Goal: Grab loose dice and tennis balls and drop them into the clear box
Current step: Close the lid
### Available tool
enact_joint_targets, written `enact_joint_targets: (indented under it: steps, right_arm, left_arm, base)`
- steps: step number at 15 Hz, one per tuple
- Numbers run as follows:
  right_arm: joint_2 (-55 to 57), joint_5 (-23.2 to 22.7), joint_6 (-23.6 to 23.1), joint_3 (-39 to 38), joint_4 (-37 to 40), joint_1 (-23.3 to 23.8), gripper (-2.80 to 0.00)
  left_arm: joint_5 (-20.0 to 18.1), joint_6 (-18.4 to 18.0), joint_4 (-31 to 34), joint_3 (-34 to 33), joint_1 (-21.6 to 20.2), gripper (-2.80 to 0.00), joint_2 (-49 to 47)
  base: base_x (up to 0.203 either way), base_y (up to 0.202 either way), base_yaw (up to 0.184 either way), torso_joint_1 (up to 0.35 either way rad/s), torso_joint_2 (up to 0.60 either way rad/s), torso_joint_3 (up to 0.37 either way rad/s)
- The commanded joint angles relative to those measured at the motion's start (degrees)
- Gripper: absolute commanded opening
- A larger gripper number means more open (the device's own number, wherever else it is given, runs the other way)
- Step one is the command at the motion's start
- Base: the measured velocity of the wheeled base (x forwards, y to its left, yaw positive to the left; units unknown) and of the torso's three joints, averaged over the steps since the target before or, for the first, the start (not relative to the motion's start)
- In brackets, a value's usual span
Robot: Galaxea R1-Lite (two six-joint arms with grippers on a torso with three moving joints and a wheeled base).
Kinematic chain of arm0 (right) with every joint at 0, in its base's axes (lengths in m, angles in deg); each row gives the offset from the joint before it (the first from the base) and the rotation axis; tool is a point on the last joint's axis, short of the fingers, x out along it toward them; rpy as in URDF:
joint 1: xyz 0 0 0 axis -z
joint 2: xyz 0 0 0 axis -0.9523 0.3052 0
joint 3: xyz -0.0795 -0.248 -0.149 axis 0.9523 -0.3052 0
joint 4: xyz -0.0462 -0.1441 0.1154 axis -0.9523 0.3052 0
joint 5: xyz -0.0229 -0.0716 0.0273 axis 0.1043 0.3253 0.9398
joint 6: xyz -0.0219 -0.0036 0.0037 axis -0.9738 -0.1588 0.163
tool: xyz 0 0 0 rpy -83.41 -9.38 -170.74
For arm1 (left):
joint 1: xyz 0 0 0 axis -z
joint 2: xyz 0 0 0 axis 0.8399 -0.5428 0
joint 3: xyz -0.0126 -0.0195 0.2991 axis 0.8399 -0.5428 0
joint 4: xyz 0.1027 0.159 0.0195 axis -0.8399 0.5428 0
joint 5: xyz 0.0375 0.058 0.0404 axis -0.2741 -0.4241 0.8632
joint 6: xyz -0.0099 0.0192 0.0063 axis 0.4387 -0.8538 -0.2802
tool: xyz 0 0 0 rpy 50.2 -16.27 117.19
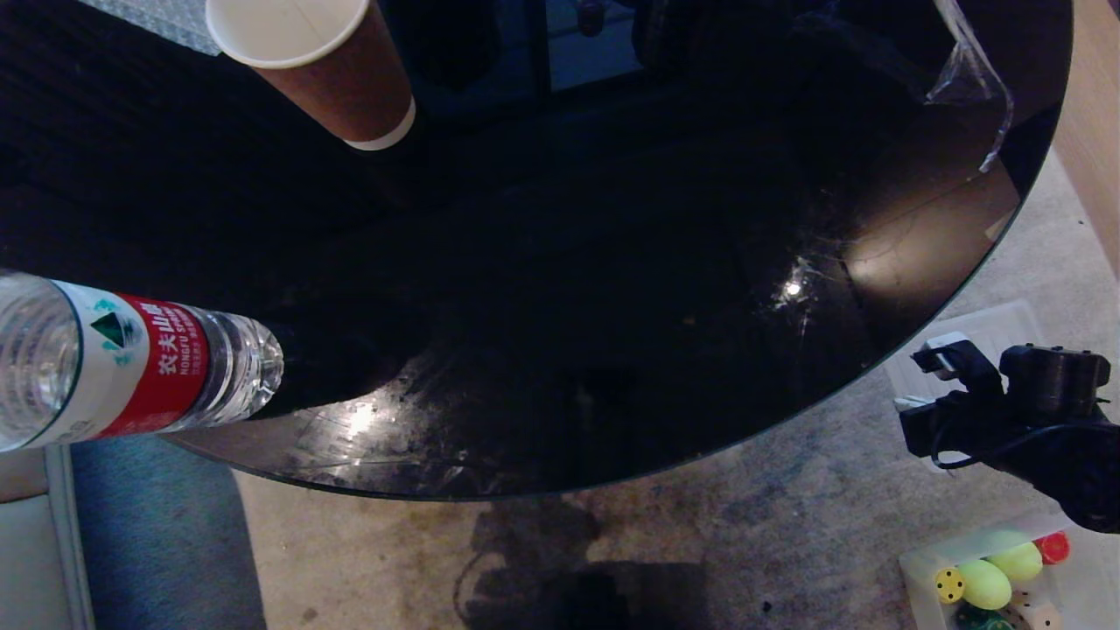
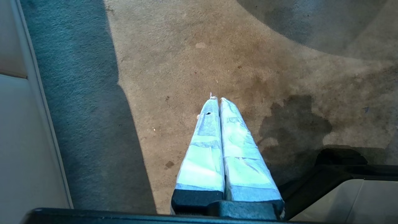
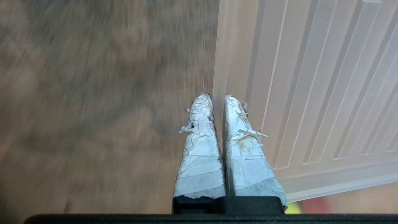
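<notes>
1. The clear box [image 1: 919,573], a shallow translucent whitish plastic bin, sits on the stained beige carpet at the near right of the head view, cut off by the frame's edge.
2. Inside it lie two fuzzy yellow-green tennis balls [image 1: 987,584], a yellow die with dark pips [image 1: 948,584], a red die [image 1: 1053,548], and, half cut off, what look like a dark green die [image 1: 982,621] and a beige die [image 1: 1041,619].
3. A flat ribbed translucent lid [image 3: 311,93] is held off the floor just beyond the box.
4. The right gripper [image 3: 217,99] hangs at the lid's edge, its taped fingers [image 3: 202,149] pinched on it; its dark arm shows above the box in the head view.
5. The left gripper [image 2: 216,100] is parked over bare carpet, fingers pressed together and empty.
6. No loose die or ball is in view, so collection looks finished or nearly so; the next move calls for bringing the held lid to the box.
7. Farther left, a round black glass table [image 1: 612,306] carries a brown paper cup [image 1: 324,61] and a clear water bottle with a red label [image 1: 131,367].
</notes>
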Motion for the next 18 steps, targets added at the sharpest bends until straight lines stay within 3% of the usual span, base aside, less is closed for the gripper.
enact_joint_targets:
  steps: [1, 6, 18]
  right_arm:
    - [-9.4, 0.0, -0.9, -5.6, 3.0, 1.3, -2.80]
    - [-14.3, 0.0, -3.3, -15.0, 5.6, 5.2, -2.80]
    - [-18.1, -2.4, -1.1, -17.1, 5.5, 4.5, -2.80]
  left_arm:
    - [0.0, 0.0, 0.0, 0.0, 0.0, -2.80, 0.0]
    - [0.0, 0.0, 0.0, 0.0, 0.0, -2.80, 0.0]
    - [0.0, 0.0, 0.0, 0.0, 0.0, -2.80, 0.0]
  base:
    - [0.000, 0.000, 0.000, 0.000, 0.00, 0.000]
    - [0.000, 0.000, 0.000, 0.000, 0.00, 0.000]
    - [0.000, 0.000, 0.000, 0.000, 0.00, 0.000]
